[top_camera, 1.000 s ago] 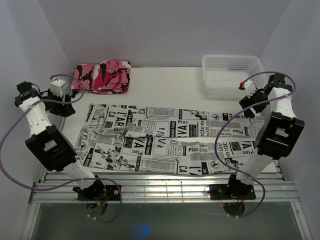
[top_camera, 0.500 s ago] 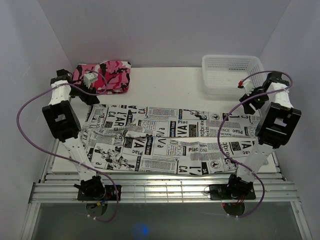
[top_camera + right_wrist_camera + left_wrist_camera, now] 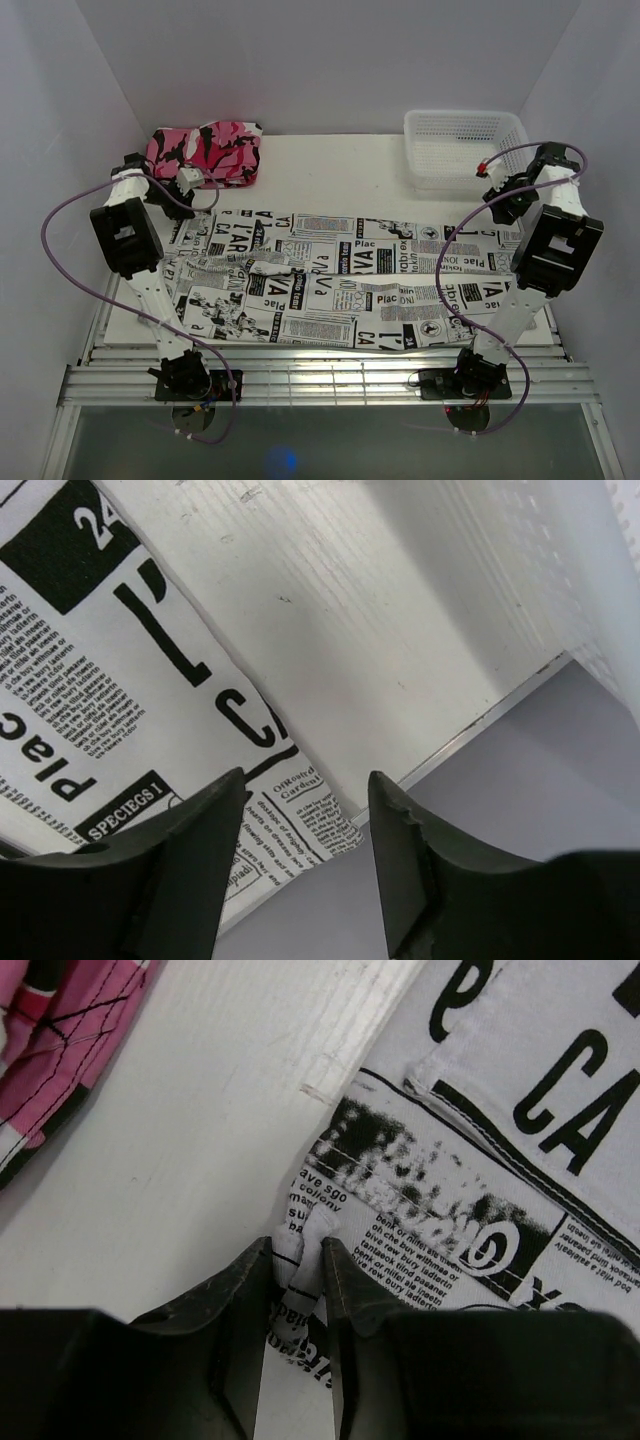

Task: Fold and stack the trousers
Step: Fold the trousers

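The trousers (image 3: 330,285), white with black newspaper print, lie spread flat across the table. My left gripper (image 3: 192,192) is at their far left corner. In the left wrist view it (image 3: 300,1265) is shut on a pinched fold of the trousers' edge (image 3: 470,1210). My right gripper (image 3: 497,207) hovers over the far right corner. In the right wrist view it (image 3: 307,785) is open, with the trousers' corner (image 3: 300,800) between the spread fingers and nothing held.
A pink, black and white camouflage garment (image 3: 205,150) lies folded at the back left, just beyond my left gripper, and shows in the left wrist view (image 3: 50,1030). A white mesh basket (image 3: 465,148) stands at the back right. The right wall (image 3: 500,810) is close to my right gripper.
My left arm has swung in from the left wall to the trousers' far left corner and now pinches the cloth. My right arm shifted slightly back at the far right corner.
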Motion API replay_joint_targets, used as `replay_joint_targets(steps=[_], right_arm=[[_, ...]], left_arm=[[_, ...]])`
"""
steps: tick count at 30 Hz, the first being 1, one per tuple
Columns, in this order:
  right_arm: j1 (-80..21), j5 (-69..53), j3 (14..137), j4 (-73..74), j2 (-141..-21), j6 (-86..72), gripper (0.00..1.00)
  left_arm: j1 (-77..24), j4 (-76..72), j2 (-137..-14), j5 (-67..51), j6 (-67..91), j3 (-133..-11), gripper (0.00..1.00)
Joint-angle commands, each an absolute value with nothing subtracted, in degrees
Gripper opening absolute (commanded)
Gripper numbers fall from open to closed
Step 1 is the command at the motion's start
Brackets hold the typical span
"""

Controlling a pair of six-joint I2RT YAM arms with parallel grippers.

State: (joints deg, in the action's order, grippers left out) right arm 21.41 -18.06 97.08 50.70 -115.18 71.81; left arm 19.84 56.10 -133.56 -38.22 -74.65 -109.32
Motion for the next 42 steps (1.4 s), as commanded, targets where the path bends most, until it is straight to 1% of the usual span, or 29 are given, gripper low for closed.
replay_joint_targets(steps=[1, 2, 3, 5, 7, 8, 14, 16, 19, 21, 22, 23, 25, 26, 28, 29, 33, 36, 42], right_arm=[[21.45, -17.41, 93.8, 49.93, -115.84, 78.22, 0.55], [21.27, -16.79, 90.47, 49.49, -115.84, 78.66, 0.5], [21.27, -15.92, 88.79, 49.05, -115.58, 79.36, 0.47], [21.36, -14.95, 83.18, 46.34, -114.7, 80.42, 0.42], [21.36, -14.42, 79.56, 44.04, -114.0, 80.86, 0.4], [21.27, -14.15, 78.15, 43.16, -113.82, 80.77, 0.37], [21.18, -12.66, 69.62, 42.97, -111.72, 82.52, 0.29], [21.18, -12.66, 66.47, 45.78, -110.13, 84.54, 0.27], [21.53, -14.14, 64.95, 51.23, -105.48, 88.41, 0.26], [21.88, -17.39, 67.4, 53.78, -102.84, 88.68, 0.29], [22.06, -18.53, 69.67, 55.96, -102.66, 87.9, 0.32], [22.41, -19.33, 75.09, 56.94, -103.35, 87.11, 0.42], [22.85, -20.74, 81.09, 57.92, -105.11, 84.83, 0.52], [23.2, -19.96, 86.43, 58.01, -107.64, 84.21, 0.61], [23.64, -18.2, 90.95, 58.01, -110.55, 83.5, 0.68], [23.82, -16.63, 94.36, 58.01, -113.35, 83.58, 0.69], [24.17, -13.28, 97.73, 57.39, -118.47, 85.69, 0.7], [24.26, -11.34, 97.04, 56.08, -120.49, 87.71, 0.7], [24.35, -8.0, 91.59, 51.69, -122.34, 89.82, 0.71]], left_arm=[[20.74, 57.31, -131.84, -31.82, -81.56, -104.95, 0.36], [21.0, 57.13, -131.66, -31.38, -81.74, -104.42, 0.34], [21.35, 57.13, -131.49, -31.2, -82.26, -103.72, 0.3], [21.53, 57.13, -130.52, -31.03, -83.14, -102.75, 0.27], [21.71, 56.69, -129.21, -30.5, -84.46, -100.99, 0.22], [21.62, 56.25, -128.76, -30.41, -84.72, -100.38, 0.22], [21.62, 54.23, -127.0, -30.59, -84.46, -98.35, 0.2], [21.62, 53.97, -126.83, -30.32, -84.38, -98.35, 0.18], [21.8, 53.35, -126.39, -29.89, -85.17, -98.09, 0.15], [21.88, 52.91, -126.3, -29.53, -85.78, -97.91, 0.13], [21.88, 52.56, -126.3, -29.44, -85.96, -97.91, 0.13], [21.88, 52.38, -126.3, -29.36, -86.04, -97.82, 0.12], [21.88, 51.77, -126.47, -29.44, -86.13, -97.91, 0.11], [21.88, 51.68, -126.47, -29.79, -86.13, -98.0, 0.11], [21.88, 51.42, -126.82, -29.88, -85.61, -98.35, 0.1], [21.88, 51.33, -126.83, -29.88, -85.61, -98.35, 0.1], [21.88, 50.28, -126.56, -29.09, -85.87, -97.03, 0.08], [21.88, 50.19, -126.39, -29.53, -85.08, -96.86, 0.01], [21.88, 50.27, -126.3, -30.76, -82.88, -97.56, 0.0]])
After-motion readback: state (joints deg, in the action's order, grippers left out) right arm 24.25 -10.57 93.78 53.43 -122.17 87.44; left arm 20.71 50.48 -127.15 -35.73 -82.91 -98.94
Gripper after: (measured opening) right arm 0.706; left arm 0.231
